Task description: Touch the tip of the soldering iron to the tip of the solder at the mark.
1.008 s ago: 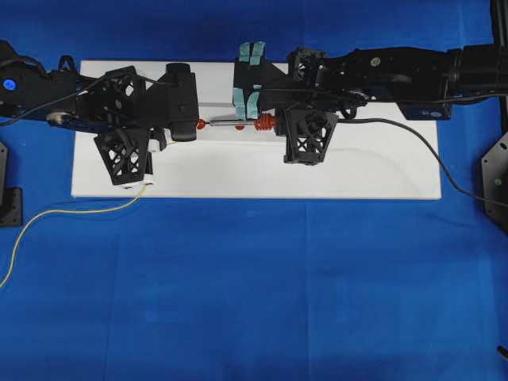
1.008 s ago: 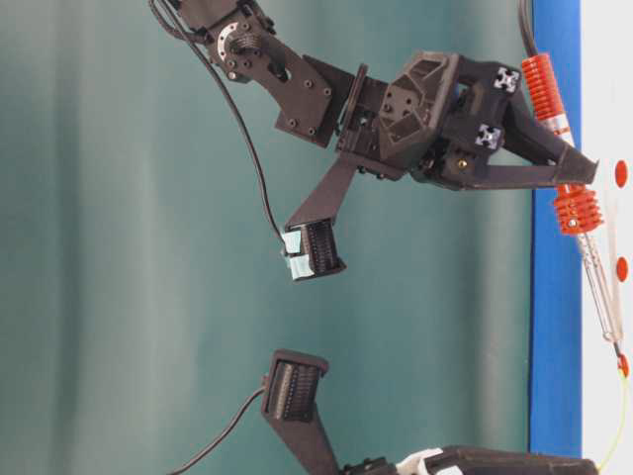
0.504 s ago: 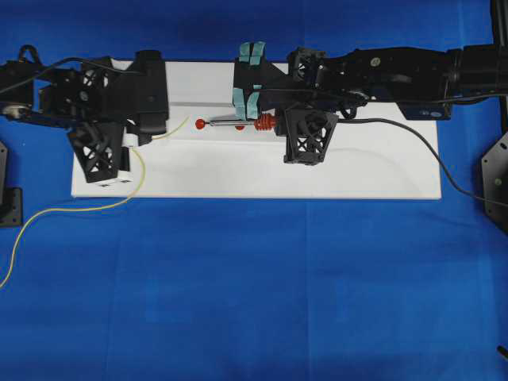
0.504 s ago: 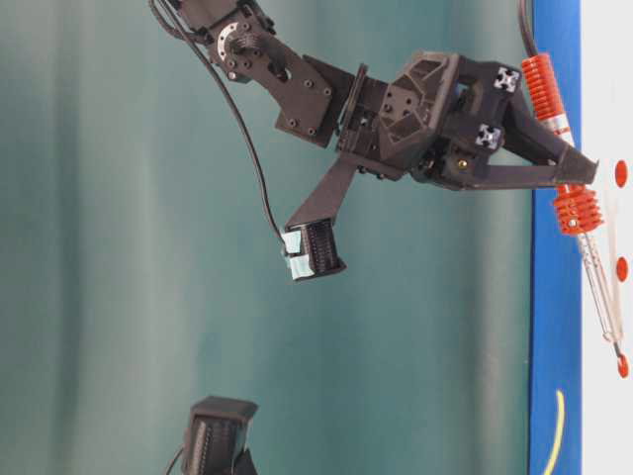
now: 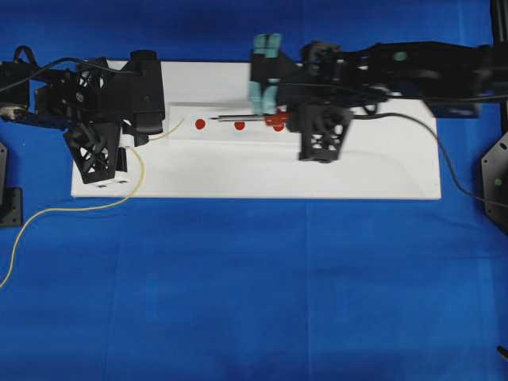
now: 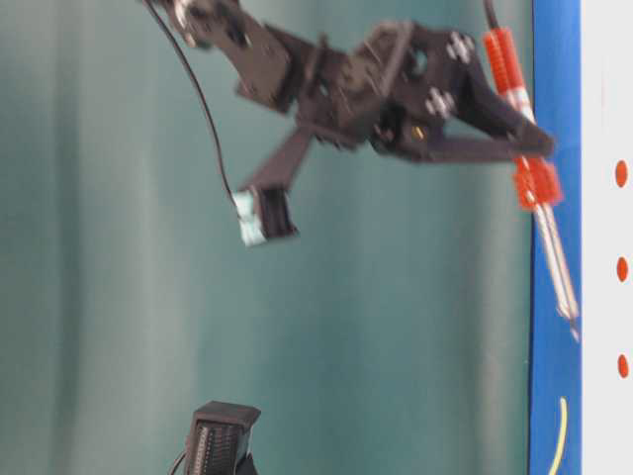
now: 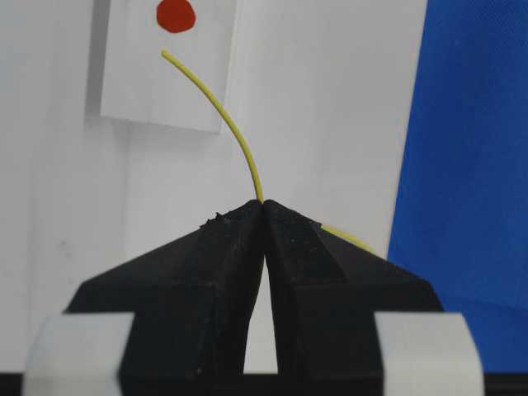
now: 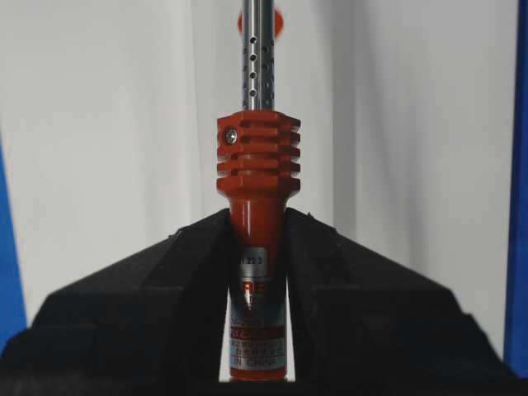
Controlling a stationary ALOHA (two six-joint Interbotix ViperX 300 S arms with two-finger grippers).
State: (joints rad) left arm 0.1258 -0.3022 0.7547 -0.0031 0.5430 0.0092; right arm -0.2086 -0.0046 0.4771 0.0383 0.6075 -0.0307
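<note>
I see the soldering iron clamped by its orange-red handle in my right hand, its perforated metal shaft pointing straight away from the wrist camera. In the overhead view the iron lies level over a narrow paper strip on the white board, its dark tip pointing toward the leftmost of three red marks but stopping short of it. From the table-level view the iron hangs off the board, tip apart from the surface.

The solder, a thin yellow-green wire, is pinched between the closed fingers of my left hand. Its free end curves up toward that same red mark and ends just beside it, not on it. The solder tip and iron tip are apart, with the mark between them.

Behind the left hand the solder loops off the board's near-left edge onto the blue desk, which is open across the whole near side. The right arm stretches along the board's far edge, its black cord trailing right.
</note>
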